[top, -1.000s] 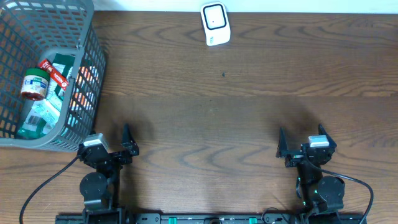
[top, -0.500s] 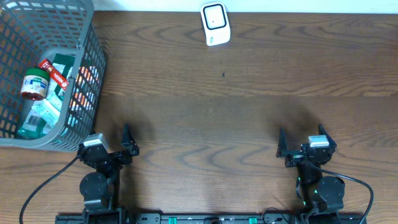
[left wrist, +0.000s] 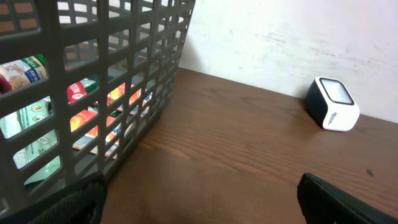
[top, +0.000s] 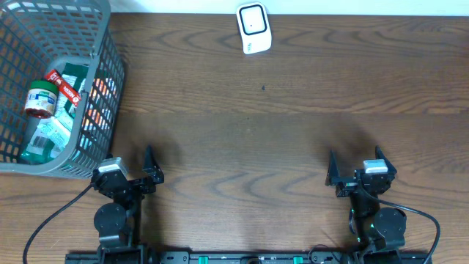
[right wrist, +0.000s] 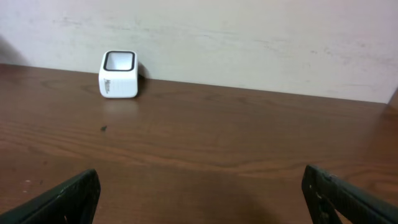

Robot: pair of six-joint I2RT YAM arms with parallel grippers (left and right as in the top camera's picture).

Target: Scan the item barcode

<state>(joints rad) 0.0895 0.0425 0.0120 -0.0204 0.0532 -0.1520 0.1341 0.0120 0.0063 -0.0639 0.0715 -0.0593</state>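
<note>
Several packets [top: 50, 133], maybe jar [top: 39, 100], in grey basket [top: 44, 168]; left end effector [top: 126, 164], right end effector [top: 355, 158] spread.

Left pincer [top: 124, 167], right pincer [top: 357, 167]: both spread wide.

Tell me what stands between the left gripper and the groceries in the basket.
The mesh wall of the grey basket faces the left gripper, with the jar and packets behind it; only the open top gives access. Nothing visible lies between basket and scanner.

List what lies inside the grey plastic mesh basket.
The grey mesh basket holds a small labelled jar, a red packet and green packets; anything beneath them is covered.
</note>
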